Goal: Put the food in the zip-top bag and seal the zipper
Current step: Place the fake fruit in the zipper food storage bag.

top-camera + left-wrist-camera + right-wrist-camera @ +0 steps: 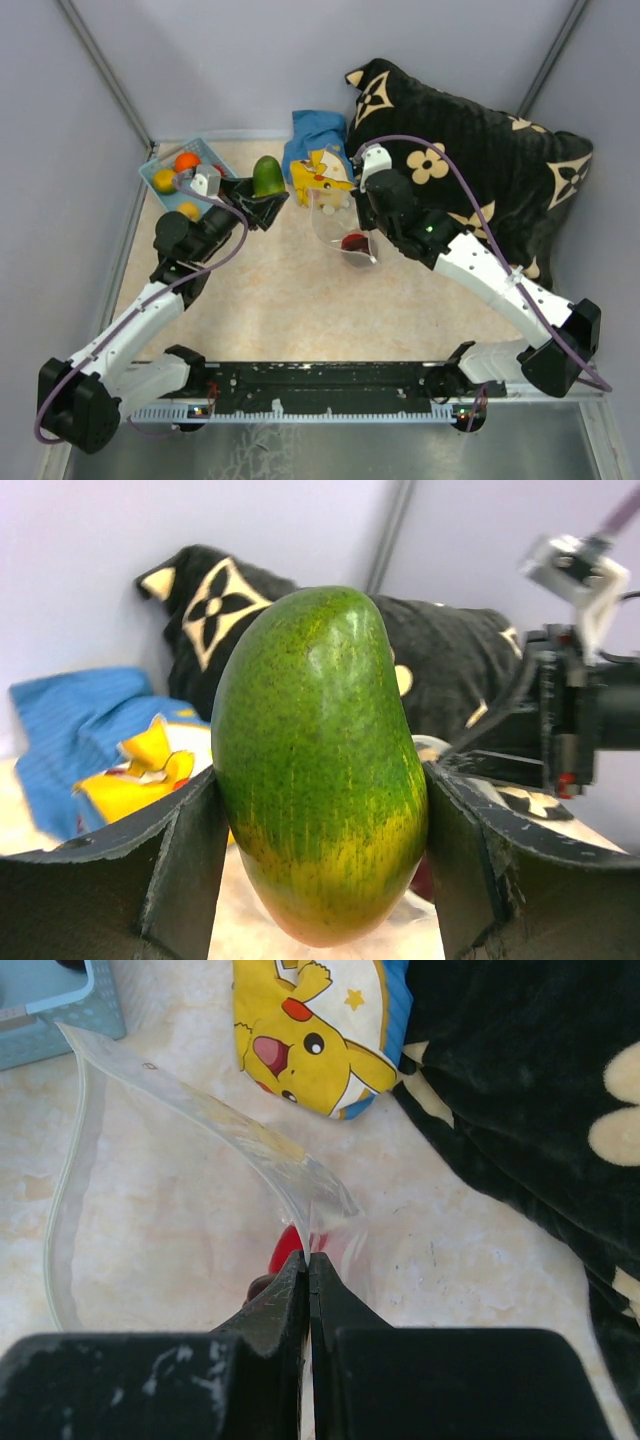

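Left claw [318, 815] grips a green-yellow toy mango [320, 740]; right claw [306, 1265] pinches the clear plastic bag [170, 1200], whose slack mouth could block it.

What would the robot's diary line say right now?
left hand: holding green mango | right hand: pinching bag edge | red fruit: in bag

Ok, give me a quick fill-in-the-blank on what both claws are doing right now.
1. The left claw grips a mango that is mostly ____.
2. The right claw, shut on the zip-top bag, holds its mouth ____.
3. One ____ fruit already lies inside the bag.
4. More fruits wait in the light ____ basket.
Missing: green; open; red; blue.
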### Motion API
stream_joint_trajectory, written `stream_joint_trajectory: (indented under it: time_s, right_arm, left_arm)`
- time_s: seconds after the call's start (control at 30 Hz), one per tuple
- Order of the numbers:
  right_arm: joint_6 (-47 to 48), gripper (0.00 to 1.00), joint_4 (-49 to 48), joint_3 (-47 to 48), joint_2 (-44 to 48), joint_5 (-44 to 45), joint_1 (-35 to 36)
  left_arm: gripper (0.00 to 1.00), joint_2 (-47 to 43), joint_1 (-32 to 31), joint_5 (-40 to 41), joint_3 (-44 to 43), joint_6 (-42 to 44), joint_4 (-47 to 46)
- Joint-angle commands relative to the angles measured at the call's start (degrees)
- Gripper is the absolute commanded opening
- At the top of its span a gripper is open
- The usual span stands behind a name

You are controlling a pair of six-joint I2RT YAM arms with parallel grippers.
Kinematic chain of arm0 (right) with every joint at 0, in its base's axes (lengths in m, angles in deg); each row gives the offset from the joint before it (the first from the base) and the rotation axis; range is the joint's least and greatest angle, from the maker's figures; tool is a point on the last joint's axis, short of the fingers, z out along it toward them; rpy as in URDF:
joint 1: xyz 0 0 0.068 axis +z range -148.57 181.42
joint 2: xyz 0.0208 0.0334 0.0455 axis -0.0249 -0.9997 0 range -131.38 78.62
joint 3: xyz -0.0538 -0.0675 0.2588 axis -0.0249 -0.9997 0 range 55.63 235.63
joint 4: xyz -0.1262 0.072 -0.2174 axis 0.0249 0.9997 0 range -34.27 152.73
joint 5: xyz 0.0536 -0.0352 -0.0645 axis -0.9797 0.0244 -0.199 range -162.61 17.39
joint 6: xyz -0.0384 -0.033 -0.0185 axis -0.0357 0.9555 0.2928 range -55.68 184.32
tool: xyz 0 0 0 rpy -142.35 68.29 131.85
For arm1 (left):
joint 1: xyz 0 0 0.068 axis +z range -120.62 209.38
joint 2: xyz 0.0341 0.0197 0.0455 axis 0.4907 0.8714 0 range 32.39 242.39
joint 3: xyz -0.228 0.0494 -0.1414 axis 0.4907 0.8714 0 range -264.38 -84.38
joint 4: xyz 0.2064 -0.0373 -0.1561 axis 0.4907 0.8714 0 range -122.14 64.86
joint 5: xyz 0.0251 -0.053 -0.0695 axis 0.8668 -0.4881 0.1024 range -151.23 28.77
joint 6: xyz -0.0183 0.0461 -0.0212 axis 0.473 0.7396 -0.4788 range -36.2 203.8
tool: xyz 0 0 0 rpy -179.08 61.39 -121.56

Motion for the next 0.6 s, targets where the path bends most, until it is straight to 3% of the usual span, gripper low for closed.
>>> stream_joint_trajectory:
  time_s: [0.0, 0.57]
  right_arm:
    - [-0.57, 0.0, -1.24, 3.57, 1.95, -0.14, -0.34]
    - [-1.14, 0.0, -0.2, 4.16, 2.96, -2.43, -0.35]
  left_arm:
    - [0.42, 1.12, -3.11, -6.0, 0.9, 2.8, -13.87]
    - [0.38, 19.86, -14.5, -7.06, 0.67, 13.11, -43.09]
